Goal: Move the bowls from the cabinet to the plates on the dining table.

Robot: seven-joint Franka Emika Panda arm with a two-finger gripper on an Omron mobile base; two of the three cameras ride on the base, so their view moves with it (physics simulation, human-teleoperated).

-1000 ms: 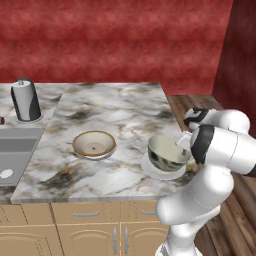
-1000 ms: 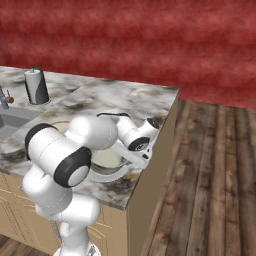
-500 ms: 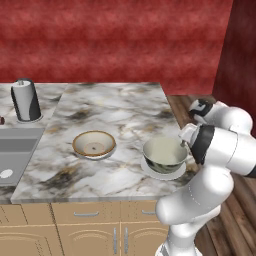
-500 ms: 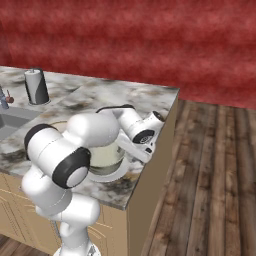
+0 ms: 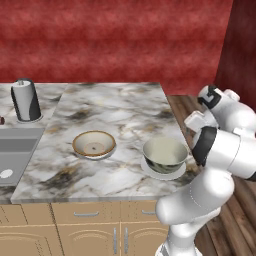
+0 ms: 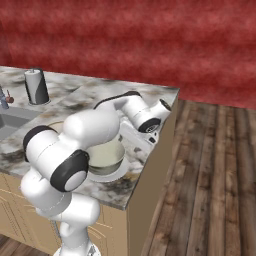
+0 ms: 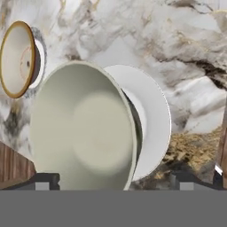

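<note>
The deep grey-green bowl (image 5: 165,153) (image 6: 106,157) (image 7: 84,133) stands upright on a pale plate (image 5: 161,173) (image 7: 154,124) near the right edge of the marble dining table (image 5: 115,107). To its left, the shallow tan bowl (image 5: 94,143) (image 7: 17,57) rests on the bare marble. My gripper (image 5: 192,124) (image 6: 145,141) (image 7: 114,181) hangs open just right of the grey-green bowl. Its fingertips (image 7: 43,181) are spread wide to either side and touch nothing. The cabinet is in view.
A paper towel holder (image 5: 25,100) (image 6: 37,86) stands at the table's far left, beside a sink (image 5: 15,150). The table's right edge drops to a wooden floor (image 6: 215,165). Tan drawer fronts (image 5: 85,215) run below the top.
The gripper has let go of the grey-green bowl's rim and drawn back up and to the right. The bowl now rests level on its plate.
</note>
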